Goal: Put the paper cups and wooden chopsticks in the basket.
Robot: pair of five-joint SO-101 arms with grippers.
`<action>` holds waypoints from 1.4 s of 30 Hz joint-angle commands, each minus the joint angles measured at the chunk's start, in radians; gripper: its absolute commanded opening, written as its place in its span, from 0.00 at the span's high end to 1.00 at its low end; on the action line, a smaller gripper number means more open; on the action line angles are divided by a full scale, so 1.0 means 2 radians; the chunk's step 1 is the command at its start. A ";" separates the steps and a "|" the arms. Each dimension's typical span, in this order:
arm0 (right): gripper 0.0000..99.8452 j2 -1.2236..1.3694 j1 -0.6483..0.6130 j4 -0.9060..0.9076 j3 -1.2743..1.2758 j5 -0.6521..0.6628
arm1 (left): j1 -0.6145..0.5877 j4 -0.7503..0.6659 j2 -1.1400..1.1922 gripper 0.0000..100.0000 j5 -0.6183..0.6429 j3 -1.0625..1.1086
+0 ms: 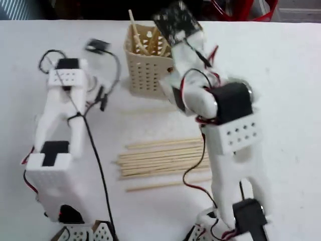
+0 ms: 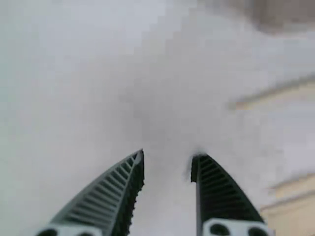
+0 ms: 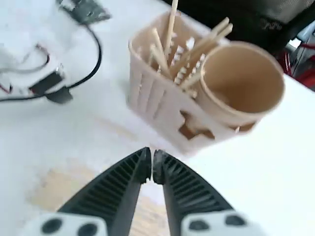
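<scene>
basket [image 1: 145,75]: upright on counter [image 1: 281,75], holds a cup [image 3: 241,83] and some chopsticks [image 3: 171,29]
loose chopsticks [image 1: 163,159]: flat on counter, between arms
left end effector [image 2: 168,158]: released, empty
right end effector [image 3: 151,162]: clenched, empty, near basket

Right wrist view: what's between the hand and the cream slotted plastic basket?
A loose chopstick on the white table lies between the right hand and the cream slotted plastic basket, as the right wrist view shows.

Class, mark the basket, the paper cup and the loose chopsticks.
basket [image 3: 155,101], right wrist view, slotted front wall.
paper cup [image 3: 241,81], right wrist view, inside wall.
loose chopsticks [image 1: 163,158], high view, middle of the pile.
</scene>
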 commanded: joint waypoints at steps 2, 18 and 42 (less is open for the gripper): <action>0.98 -0.089 0.085 0.003 0.149 0.051 | 0.048 0.018 -0.043 0.83 -0.138 -0.027; 0.98 -0.402 0.154 -0.040 0.599 0.150 | 0.092 -0.101 0.049 0.74 -0.294 -0.028; 0.98 -0.347 0.154 -0.063 0.611 0.150 | 0.079 0.008 0.077 0.79 -0.334 -0.108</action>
